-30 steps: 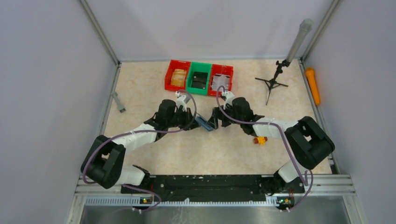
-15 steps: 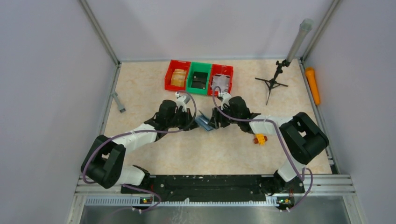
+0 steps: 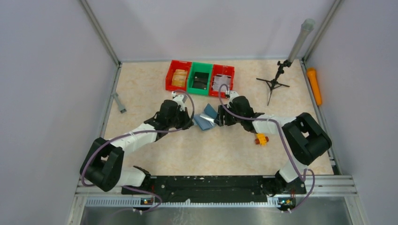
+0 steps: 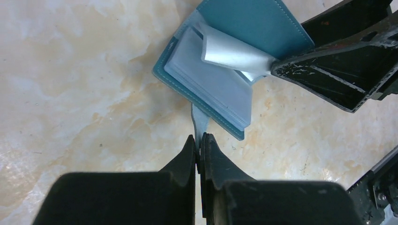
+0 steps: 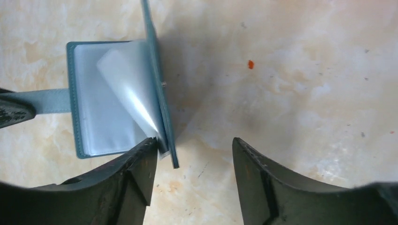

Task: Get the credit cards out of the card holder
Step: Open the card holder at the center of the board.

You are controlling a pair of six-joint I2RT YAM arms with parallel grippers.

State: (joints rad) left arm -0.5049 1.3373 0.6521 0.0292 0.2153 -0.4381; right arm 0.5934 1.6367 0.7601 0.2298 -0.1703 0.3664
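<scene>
Left gripper [image 4: 199, 140]: black fingers pressed together on the thin blue-grey strap [image 4: 199, 119] that sticks out from the wallet's edge.
Card holder [image 4: 211, 89]: small teal folding wallet, open on the beige marbled tabletop [image 4: 70, 70] between both arms, cover raised, one clear plastic sleeve [image 4: 230, 49] curled up.
Right gripper [image 5: 195, 143]: black fingers apart, the raised cover's edge between them, close beside one finger.
</scene>
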